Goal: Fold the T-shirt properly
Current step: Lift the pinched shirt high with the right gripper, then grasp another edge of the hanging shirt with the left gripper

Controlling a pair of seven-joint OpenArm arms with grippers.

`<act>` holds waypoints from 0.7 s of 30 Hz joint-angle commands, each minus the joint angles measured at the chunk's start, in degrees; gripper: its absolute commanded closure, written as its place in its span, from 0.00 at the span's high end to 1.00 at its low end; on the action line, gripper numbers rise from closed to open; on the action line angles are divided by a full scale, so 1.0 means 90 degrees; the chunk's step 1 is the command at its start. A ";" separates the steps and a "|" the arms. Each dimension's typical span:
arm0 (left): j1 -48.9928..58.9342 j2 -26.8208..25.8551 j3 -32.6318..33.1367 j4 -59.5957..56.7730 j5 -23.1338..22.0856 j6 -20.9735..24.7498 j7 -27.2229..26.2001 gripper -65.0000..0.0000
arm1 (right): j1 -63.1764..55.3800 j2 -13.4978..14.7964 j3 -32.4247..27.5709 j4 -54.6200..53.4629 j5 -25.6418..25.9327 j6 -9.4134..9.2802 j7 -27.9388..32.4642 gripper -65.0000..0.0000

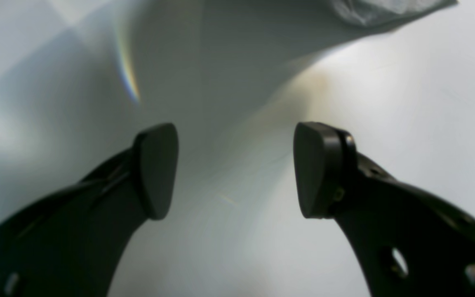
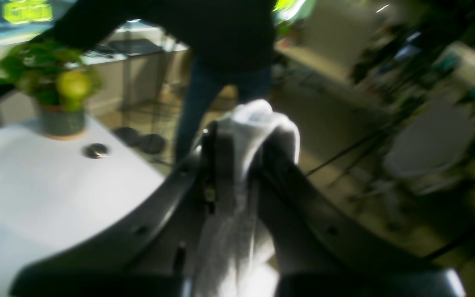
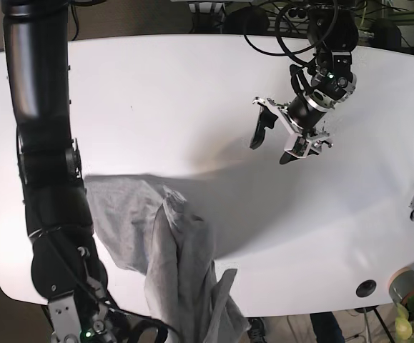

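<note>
A broad white table (image 3: 192,93) fills most of the room's middle, brightly lit. At its edge stands a potted green plant (image 2: 52,86) beside a round metal grommet (image 2: 95,151). Beyond, a person in dark clothes (image 2: 225,53) stands among blurred desks.

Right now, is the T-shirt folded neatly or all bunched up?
Bunched up, not folded. The T-shirt hangs in rumpled ridges down to the table, pinched in the right gripper. The left gripper is open and empty.
</note>
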 commanded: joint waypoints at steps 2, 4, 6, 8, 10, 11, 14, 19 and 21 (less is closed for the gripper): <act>-0.0061 -0.0015 0.0230 0.0098 -0.0097 -0.0025 -0.0192 0.62 | 0.0716 0.0012 0.0083 0.0016 -0.0011 0.0093 0.0050 0.03; -0.0120 -0.0015 0.0357 0.0089 -0.0097 0.0083 -0.0192 0.62 | 0.0716 0.0012 0.0083 -0.0131 -0.0011 0.0122 -0.0087 0.03; -0.0159 -0.0015 0.0445 0.0089 -0.0097 0.0229 -0.0192 0.62 | 0.0716 0.0012 0.0083 -0.0219 -0.0011 0.0220 -0.0165 0.03; -0.0188 -0.0015 0.0523 0.0089 -0.0097 0.0415 -0.0192 0.62 | 0.0716 0.0012 0.0073 -0.0297 -0.0011 0.0308 -0.0214 0.03; -0.0198 -0.0015 0.0592 0.0089 -0.0116 0.0542 -0.0192 0.62 | 0.0716 0.0012 0.0073 -0.0404 -0.0011 0.0308 -0.0272 0.03; -0.0198 -0.0015 0.0631 0.0089 -0.0116 0.0581 -0.0192 0.62 | 0.0716 0.0012 0.0073 -0.0463 -0.0011 0.0308 -0.0292 0.03; -0.0296 -0.0005 0.0777 0.0089 -0.0116 0.0698 -0.0192 0.62 | 0.0716 0.0090 0.0054 -0.0619 -0.0011 0.0308 -0.0311 0.03; -0.0423 0.0415 0.0904 -0.0185 -0.0087 0.1284 -0.0192 0.63 | 0.0716 0.0100 0.0034 -0.0639 -0.0011 0.0308 -0.0311 0.03; -0.0599 0.0562 0.0914 -0.0439 -0.0087 0.1382 -0.0192 0.63 | 0.0716 0.0100 0.0034 -0.0658 -0.0011 0.0308 -0.0311 0.03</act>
